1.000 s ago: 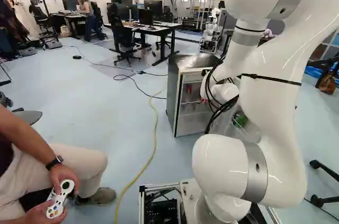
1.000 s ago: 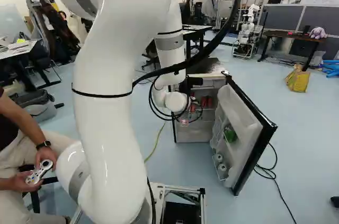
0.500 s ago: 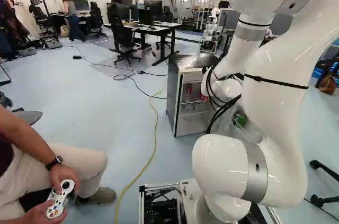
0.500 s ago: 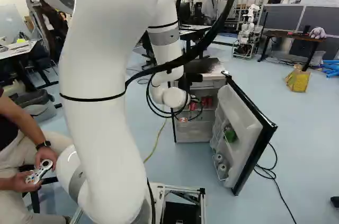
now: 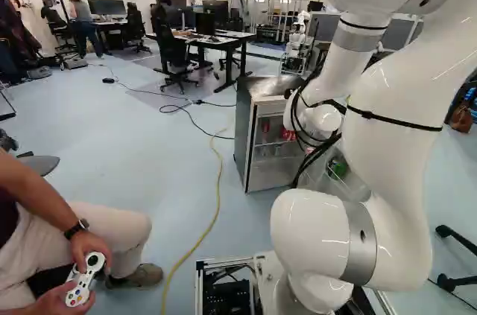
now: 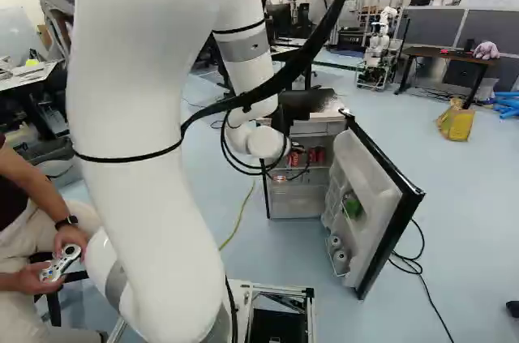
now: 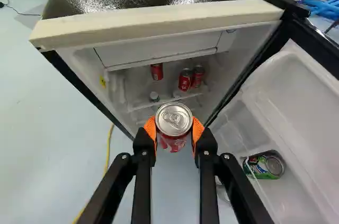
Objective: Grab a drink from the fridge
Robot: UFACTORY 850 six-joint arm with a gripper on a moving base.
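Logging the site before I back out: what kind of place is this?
Probably a robotics lab or workshop: another robot stands beyond the open fridge, with monitors on desks.

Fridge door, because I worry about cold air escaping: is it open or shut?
Open. The door stands swung out from the fridge, and red cans show inside.

Fridge shelf (image 7: 172,100) — three red cans (image 7: 184,81) on it, two of them side by side.
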